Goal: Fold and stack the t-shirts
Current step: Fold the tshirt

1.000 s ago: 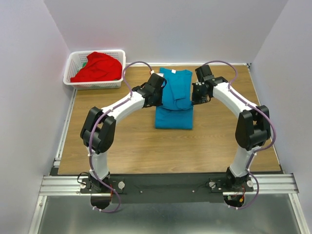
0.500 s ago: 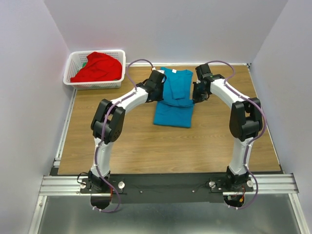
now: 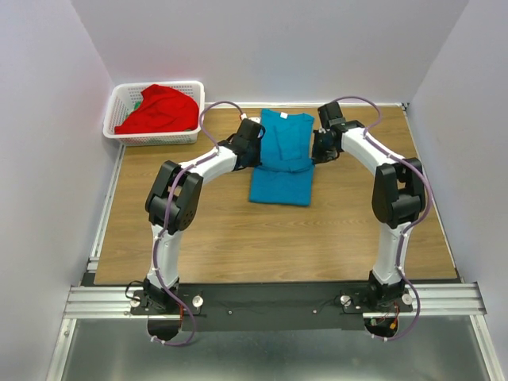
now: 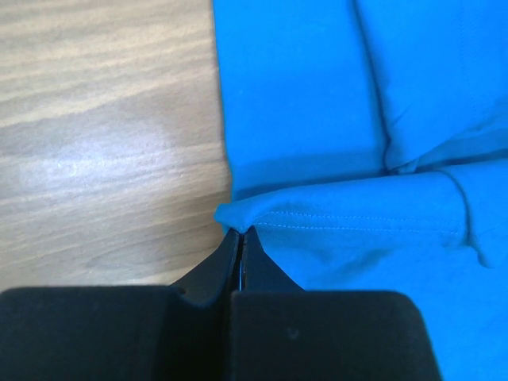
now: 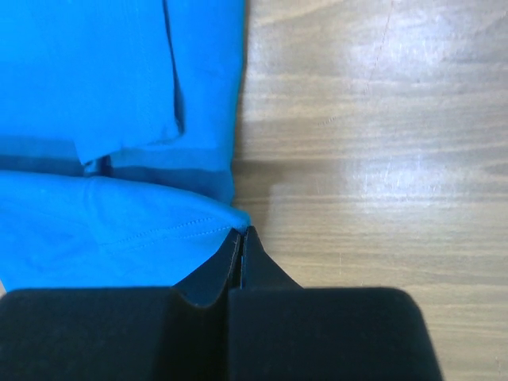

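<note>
Cloth filled only part of both wrist views. The teal-blue soft cloth short-sleeved t-shirt (image 3: 282,163) lay flat on the brown wood-grain table (image 3: 238,230), towards its far middle, partly folded, with one part doubled over the rest so that a stitched hem ran across the garment. The left gripper (image 3: 252,149) sat at the shirt's left edge and the right gripper (image 3: 317,148) at its right edge, both low over the table and level with that fold. In the left wrist view the left gripper's black fingers (image 4: 218,270) were pressed together with no gap between them, clenched on the left corner of the hemmed fold, which puckered up slightly at their tips. In the right wrist view the right gripper's black fingers (image 5: 214,274) were likewise pressed tight together, pinching the right corner of the same hem, with bare wood just to their right. The bright red crumpled cloth t-shirt (image 3: 159,109) lay heaped in the white plastic lattice basket (image 3: 155,138) at the far left, well apart from the teal-blue shirt and from both grippers.
</note>
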Robot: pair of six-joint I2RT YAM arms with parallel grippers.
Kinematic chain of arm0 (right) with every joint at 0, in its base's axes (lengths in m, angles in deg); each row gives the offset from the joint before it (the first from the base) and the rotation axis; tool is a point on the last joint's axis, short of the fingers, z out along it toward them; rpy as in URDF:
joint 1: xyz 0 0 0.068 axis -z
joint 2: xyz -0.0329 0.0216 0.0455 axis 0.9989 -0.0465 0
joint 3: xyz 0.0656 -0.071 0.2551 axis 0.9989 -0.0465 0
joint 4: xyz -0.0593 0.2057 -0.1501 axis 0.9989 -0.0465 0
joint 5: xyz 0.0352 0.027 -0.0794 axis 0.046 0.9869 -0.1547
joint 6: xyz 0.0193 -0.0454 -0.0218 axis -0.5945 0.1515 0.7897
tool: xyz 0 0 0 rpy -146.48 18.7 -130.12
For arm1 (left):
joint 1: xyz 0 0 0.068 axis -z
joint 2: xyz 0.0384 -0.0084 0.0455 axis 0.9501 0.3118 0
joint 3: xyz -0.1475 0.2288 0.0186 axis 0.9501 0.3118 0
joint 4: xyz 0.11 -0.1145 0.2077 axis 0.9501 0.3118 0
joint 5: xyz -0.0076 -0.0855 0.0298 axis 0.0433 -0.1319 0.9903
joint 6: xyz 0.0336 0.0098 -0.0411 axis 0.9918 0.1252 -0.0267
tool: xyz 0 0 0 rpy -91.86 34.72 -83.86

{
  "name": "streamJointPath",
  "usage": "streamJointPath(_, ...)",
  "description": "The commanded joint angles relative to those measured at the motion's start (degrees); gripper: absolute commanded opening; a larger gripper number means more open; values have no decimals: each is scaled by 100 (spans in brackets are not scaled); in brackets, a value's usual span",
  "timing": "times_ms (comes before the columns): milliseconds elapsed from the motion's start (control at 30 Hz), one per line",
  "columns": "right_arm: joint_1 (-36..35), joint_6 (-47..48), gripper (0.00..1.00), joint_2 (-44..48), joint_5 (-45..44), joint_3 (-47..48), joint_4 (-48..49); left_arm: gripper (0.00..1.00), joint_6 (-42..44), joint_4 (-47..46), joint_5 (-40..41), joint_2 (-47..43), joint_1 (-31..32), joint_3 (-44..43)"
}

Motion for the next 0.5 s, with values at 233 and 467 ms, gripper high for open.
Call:
streamJointPath(233,34,25,13,-406,7,75,526,21,-192,-606,186,-91,-60,192)
streamJointPath(467,-53,157,36,191,-27,-100,578,55,-570,-817,510,-1013,80,788)
